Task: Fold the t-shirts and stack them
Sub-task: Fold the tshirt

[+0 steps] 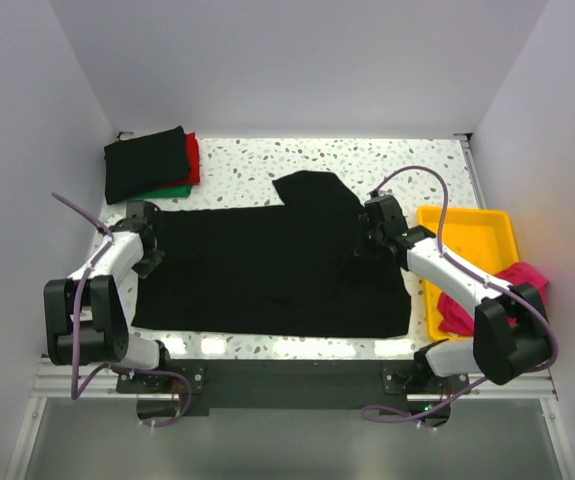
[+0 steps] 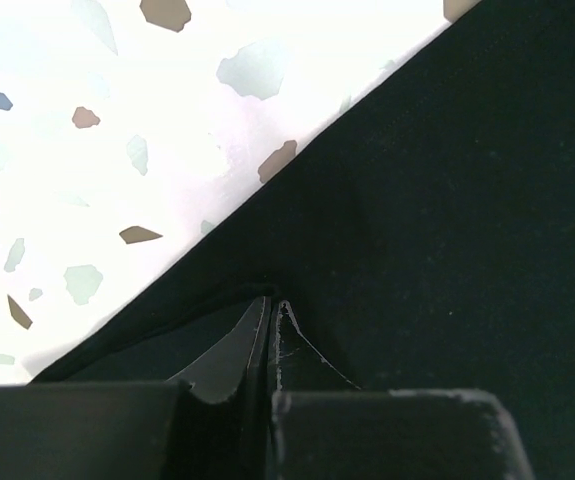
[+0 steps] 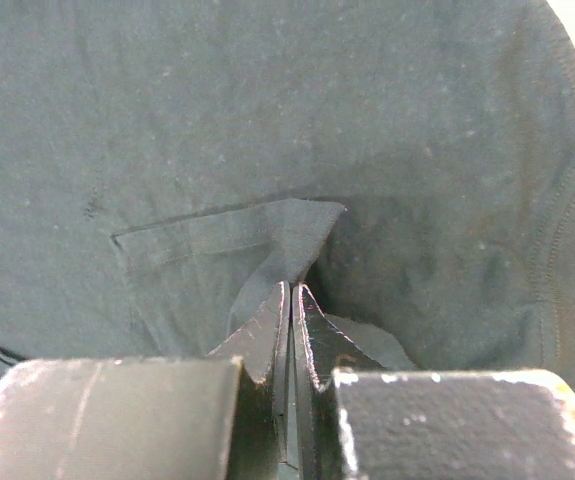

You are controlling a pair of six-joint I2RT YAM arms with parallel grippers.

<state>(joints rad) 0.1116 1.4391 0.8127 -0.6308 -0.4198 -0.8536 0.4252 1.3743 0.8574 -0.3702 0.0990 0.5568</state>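
Black t-shirt [image 1: 267, 275] spread on the desk [image 1: 267, 160]; left hand [image 2: 272, 305] pinches its left edge, right hand [image 3: 292, 290] clenches a fold. Yellow tray [image 1: 477, 235] holds a magenta-pink t-shirt [image 1: 527, 278], seemingly spilling over the rim.

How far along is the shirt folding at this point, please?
Done: at the far left, a folded black shirt lies on a red shirt and a green shirt. In hand: the spread black t-shirt, pinched by the left gripper at its edge and the right gripper. Left: folding and stacking it, then the pink shirt at the yellow tray.
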